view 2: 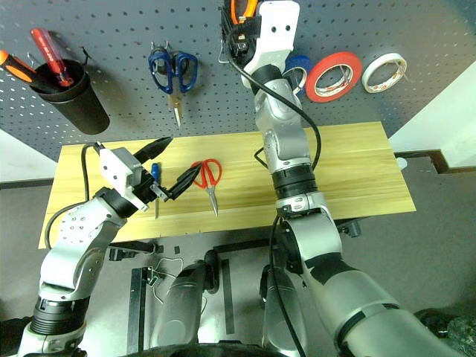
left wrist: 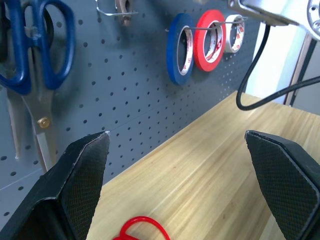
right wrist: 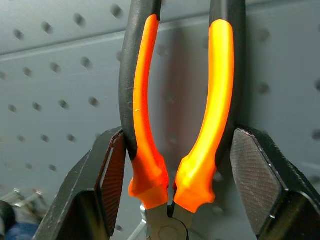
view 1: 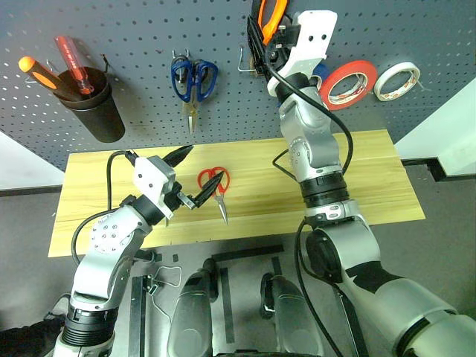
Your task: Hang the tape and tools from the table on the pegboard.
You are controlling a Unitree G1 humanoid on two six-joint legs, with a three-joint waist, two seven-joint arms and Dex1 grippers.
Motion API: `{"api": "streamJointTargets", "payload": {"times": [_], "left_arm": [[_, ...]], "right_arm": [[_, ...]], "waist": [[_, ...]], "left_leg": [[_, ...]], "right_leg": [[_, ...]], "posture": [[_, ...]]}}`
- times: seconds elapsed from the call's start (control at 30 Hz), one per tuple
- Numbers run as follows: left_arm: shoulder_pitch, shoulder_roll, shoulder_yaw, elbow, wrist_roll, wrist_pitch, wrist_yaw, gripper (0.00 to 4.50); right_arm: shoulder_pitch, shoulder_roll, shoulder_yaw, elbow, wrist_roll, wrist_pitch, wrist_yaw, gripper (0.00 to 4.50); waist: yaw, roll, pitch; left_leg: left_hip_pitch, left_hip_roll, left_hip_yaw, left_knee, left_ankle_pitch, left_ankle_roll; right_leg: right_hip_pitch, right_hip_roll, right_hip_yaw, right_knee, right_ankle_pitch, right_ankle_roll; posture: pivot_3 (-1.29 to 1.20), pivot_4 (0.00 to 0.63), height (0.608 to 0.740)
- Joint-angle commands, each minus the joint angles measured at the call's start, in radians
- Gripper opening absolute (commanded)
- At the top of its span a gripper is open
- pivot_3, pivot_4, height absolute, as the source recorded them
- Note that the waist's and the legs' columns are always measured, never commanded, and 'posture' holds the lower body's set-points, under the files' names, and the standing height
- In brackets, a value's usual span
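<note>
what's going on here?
Right hand is up at the pegboard, its fingers closed on the orange-and-black pliers by a metal hook. Left hand hangs open over the table beside the red-handled scissors, which lie flat. The red tape already hangs on the board.

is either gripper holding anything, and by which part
The right gripper holds the pliers, its fingers against the outer sides of the orange-and-black handles. The left gripper is open and empty.

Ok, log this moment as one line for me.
right gripper: fingers around pliers at pegboard | left gripper: open, empty, above table | red scissors: on table | red tape: hung
</note>
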Motion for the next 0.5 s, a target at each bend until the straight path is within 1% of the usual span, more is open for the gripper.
{"api": "streamJointTargets", "payload": {"times": [0.03, 0.2, 0.37, 0.43, 0.47, 0.5], "left_arm": [[0.006, 0.005, 0.008, -0.063, -0.019, 0.003, 0.0, 4.5], [0.013, 0.004, 0.006, -0.069, -0.021, 0.008, -0.001, 4.5], [0.005, -0.004, -0.004, -0.054, -0.017, 0.001, 0.002, 4.5], [-0.003, -0.008, -0.005, -0.047, -0.014, -0.004, 0.004, 4.5], [-0.004, -0.01, -0.006, -0.045, -0.014, -0.006, 0.005, 4.5], [-0.003, -0.011, -0.007, -0.043, -0.012, -0.009, 0.005, 4.5]], "right_arm": [[-0.016, -0.011, -0.012, -0.03, -0.004, -0.042, -0.015, 2.74], [0.001, -0.006, -0.005, -0.05, -0.005, -0.029, -0.022, 2.74], [0.037, 0.003, 0.024, -0.099, 0.002, 0.023, 0.001, 2.74], [0.04, 0.0, 0.03, -0.113, 0.0, 0.034, 0.005, 3.46], [0.038, -0.001, 0.03, -0.118, 0.0, 0.039, 0.003, 3.69], [0.035, -0.002, 0.029, -0.12, -0.001, 0.043, 0.001, 4.05]], "waist": [[0.001, 0.0, 0.001], [0.001, 0.002, 0.002], [0.002, 0.002, 0.003], [0.001, 0.002, 0.003], [0.0, 0.002, 0.003], [-0.001, 0.002, 0.003]], "left_leg": [[0.0, 0.0, 0.0, -0.001, 0.0, 0.0], [0.0, -0.001, 0.001, -0.003, 0.0, 0.0], [0.0, -0.001, 0.001, -0.003, 0.0, 0.0], [0.0, -0.001, 0.001, -0.003, 0.0, 0.0], [0.0, -0.001, 0.001, -0.003, 0.0, 0.0], [0.0, -0.001, 0.001, -0.004, 0.0, 0.0]], "right_leg": [[0.0, 0.0, 0.0, -0.001, 0.0, 0.0], [0.0, -0.001, 0.0, -0.002, 0.0, 0.001], [0.0, -0.001, 0.0, -0.002, -0.001, 0.001], [0.0, -0.001, 0.0, -0.002, -0.001, 0.001], [0.0, -0.001, 0.0, -0.002, 0.0, 0.001], [-0.001, -0.001, 0.0, -0.002, 0.0, 0.001]], "posture": [[0.13, 0.38, 0.717], [0.12, 0.392, 0.717], [0.12, 0.377, 0.717], [0.11, 0.371, 0.717], [0.11, 0.371, 0.717], [0.11, 0.369, 0.717]]}}
